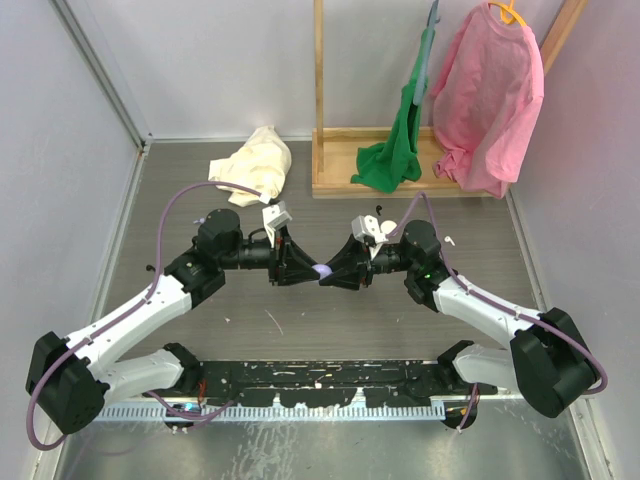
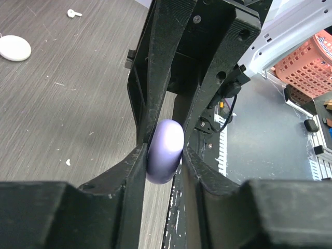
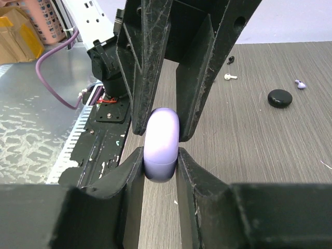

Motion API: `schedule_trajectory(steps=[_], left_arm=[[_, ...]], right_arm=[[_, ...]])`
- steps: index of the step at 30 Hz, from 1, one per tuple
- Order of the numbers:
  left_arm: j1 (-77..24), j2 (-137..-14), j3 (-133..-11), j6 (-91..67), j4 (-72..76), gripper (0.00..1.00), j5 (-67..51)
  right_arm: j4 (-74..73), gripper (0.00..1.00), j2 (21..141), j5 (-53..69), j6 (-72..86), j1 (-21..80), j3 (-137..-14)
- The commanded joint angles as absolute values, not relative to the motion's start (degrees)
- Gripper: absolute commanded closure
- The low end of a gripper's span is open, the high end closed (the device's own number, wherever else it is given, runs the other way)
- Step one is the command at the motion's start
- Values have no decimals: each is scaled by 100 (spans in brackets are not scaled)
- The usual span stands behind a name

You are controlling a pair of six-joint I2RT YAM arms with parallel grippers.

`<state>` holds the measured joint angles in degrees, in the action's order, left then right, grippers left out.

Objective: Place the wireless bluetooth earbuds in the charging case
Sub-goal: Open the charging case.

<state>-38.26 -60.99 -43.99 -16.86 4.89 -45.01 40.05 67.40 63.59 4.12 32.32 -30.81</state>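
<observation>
The left pincer [image 2: 165, 168] and right pincer [image 3: 161, 165] are meeting tip to tip above the middle of the tabletop [image 1: 330, 330]. Both are clamping the lilac case [image 3: 161, 136] from opposite ends, and its lid appears closed. Earbuds are lying loose on the tabletop toward its far edge, a purple earbud [image 3: 300, 84] and a white earbud [image 3: 230, 77] among them. The step in hand is probably opening the lid. One pincer should be pinning the base below the seam while the other is levering only the lid. Squeezing across the seam would be holding it shut, and the smooth shell could slip free.
</observation>
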Motion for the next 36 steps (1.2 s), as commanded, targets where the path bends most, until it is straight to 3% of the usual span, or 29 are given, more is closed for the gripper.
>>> schedule_trajectory(steps=[1,7,13,16,36], left_arm=[[-3810,-6052,-4639,-1586,848,71,-4764],[-3809,-5907,-4528,-1556,934,82,-4703],[-3812,-5719,-4395,-1555,1109,84,-4578],[-3809,-5617,-4290,-1573,1249,84,-4504],[-3813,-5332,-4046,-1754,1703,84,-4078]], right_arm=[[4175,91,6711,6372,435,3265,-3338],[4175,78,6691,6392,472,3261,-3312],[4493,56,6592,6219,657,3263,-3157],[4741,50,6536,6100,771,3263,-3002],[6669,50,6975,5678,2304,3403,-2700]])
